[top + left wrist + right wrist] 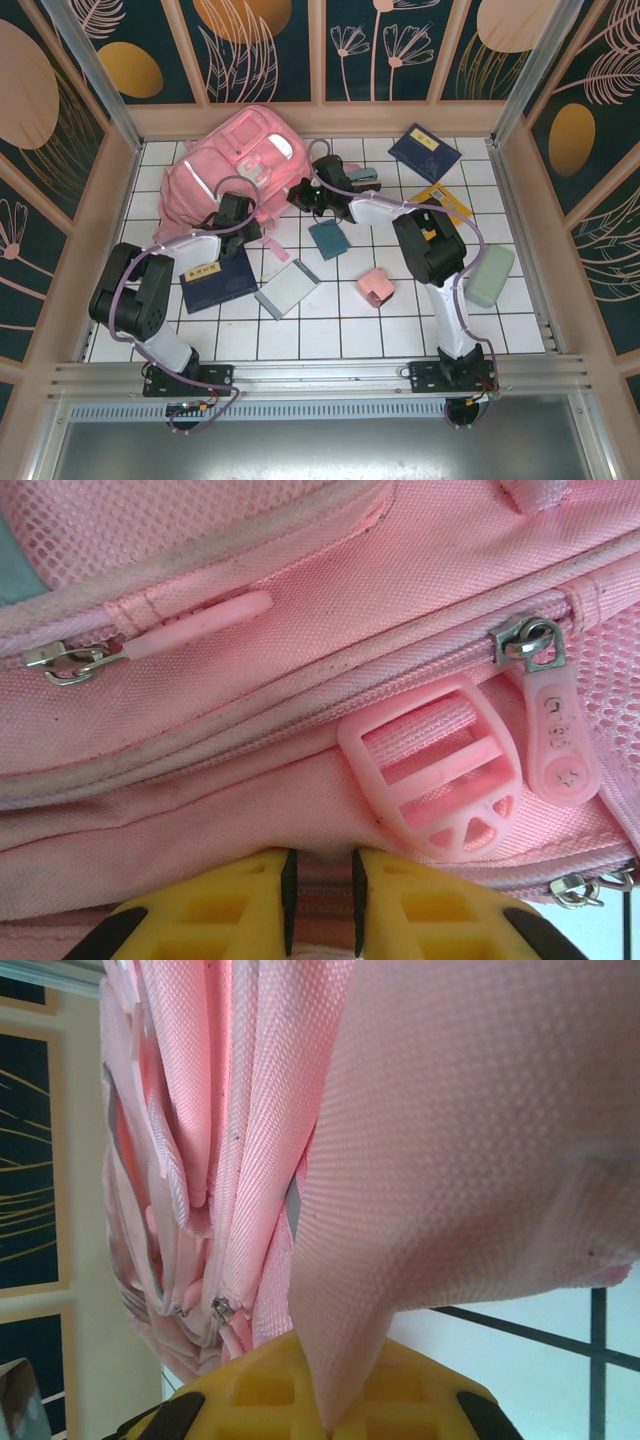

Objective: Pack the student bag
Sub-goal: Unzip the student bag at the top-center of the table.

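Backpack of soft pink fabric (235, 165) lies at the upper left of the white tiled floor (330, 325) in the top view. The left wrist view adds a pink plastic strap buckle (430, 765) and the left gripper (320, 900), partly open at a fabric fold. The right wrist view shows the right gripper (330, 1405) pinching a backpack panel.

One pink backpack (225, 160), two dark blue books (218, 280), one teal notebook (328, 240), one grey pad (287, 289), one small pink box (376, 287), one pale green case (489, 275), one yellow booklet (447, 203).
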Controlling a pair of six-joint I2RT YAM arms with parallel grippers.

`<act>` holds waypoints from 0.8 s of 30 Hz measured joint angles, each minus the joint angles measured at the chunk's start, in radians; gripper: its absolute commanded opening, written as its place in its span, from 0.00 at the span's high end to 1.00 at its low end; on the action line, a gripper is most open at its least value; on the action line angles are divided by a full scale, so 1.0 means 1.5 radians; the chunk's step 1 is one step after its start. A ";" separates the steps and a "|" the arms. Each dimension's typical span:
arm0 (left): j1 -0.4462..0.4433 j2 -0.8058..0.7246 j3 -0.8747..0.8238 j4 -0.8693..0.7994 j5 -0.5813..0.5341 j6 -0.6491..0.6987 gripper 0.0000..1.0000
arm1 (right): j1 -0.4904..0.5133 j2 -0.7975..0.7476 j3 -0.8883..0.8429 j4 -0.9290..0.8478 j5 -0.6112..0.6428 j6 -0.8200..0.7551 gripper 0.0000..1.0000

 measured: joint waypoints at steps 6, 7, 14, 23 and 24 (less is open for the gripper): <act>0.008 0.023 0.005 -0.005 0.008 0.016 0.71 | 0.000 0.048 0.005 -0.002 0.000 -0.005 1.00; 0.008 0.021 0.005 -0.005 0.013 0.016 0.70 | 0.000 0.053 0.010 -0.004 0.001 -0.006 1.00; 0.001 -0.003 0.003 0.002 0.038 0.011 0.70 | -0.001 0.069 0.044 -0.022 0.002 -0.018 1.00; -0.045 0.020 0.003 0.027 0.054 0.003 0.70 | -0.001 0.073 0.054 -0.035 0.002 -0.018 1.00; -0.046 0.026 0.003 0.030 0.055 0.002 0.70 | -0.001 0.073 0.054 -0.035 0.002 -0.018 1.00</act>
